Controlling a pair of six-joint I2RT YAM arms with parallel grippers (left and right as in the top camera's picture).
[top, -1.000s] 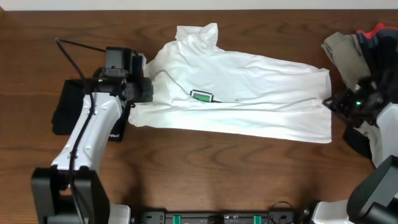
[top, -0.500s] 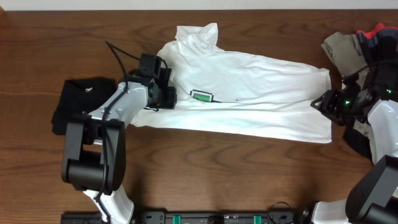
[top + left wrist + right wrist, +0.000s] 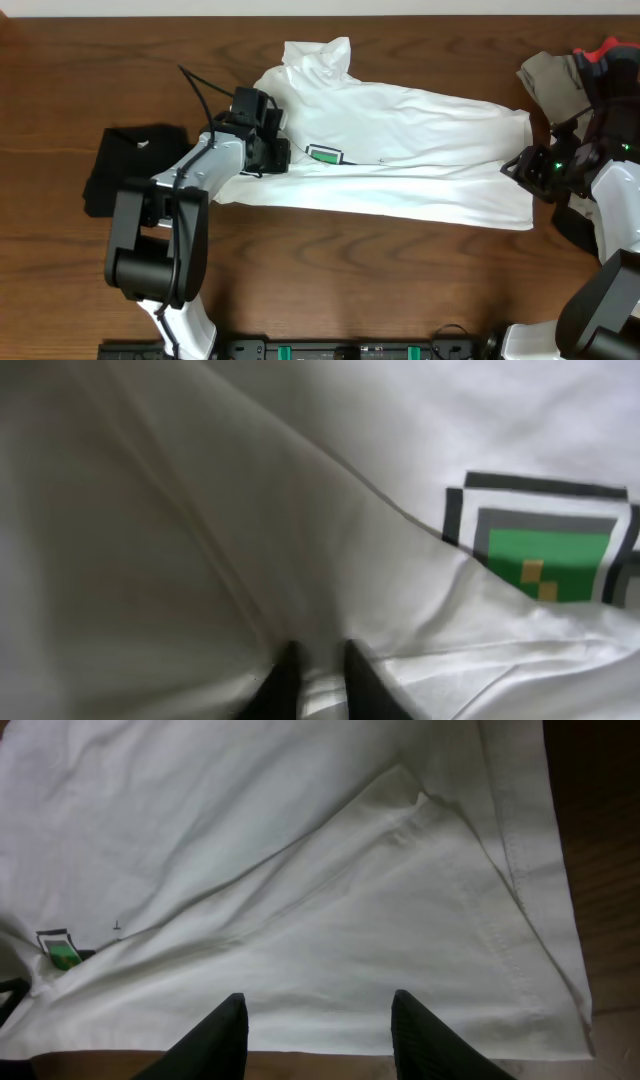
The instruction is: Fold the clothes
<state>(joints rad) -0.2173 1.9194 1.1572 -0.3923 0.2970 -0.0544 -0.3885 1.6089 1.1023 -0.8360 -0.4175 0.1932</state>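
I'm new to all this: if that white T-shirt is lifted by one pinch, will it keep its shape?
Probably not: the white T-shirt lies wrinkled, so it should droop. It looks thin, likely light. Cloth bunches at the left tool, suggesting easy crumpling.

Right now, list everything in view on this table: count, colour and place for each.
white T-shirt: one, white, spread flat across the middle of the table.
green print: one, green with a dark outline, on the T-shirt left of its centre.
black garment: one, black, on the table's left side.
garment pile: one heap, khaki with red and dark pieces, far right; the number of pieces cannot be told.
table: one, dark brown wood.
left gripper: one, black, shut on a fold of the T-shirt beside the print.
right gripper: one, black, open, at the T-shirt's right edge.
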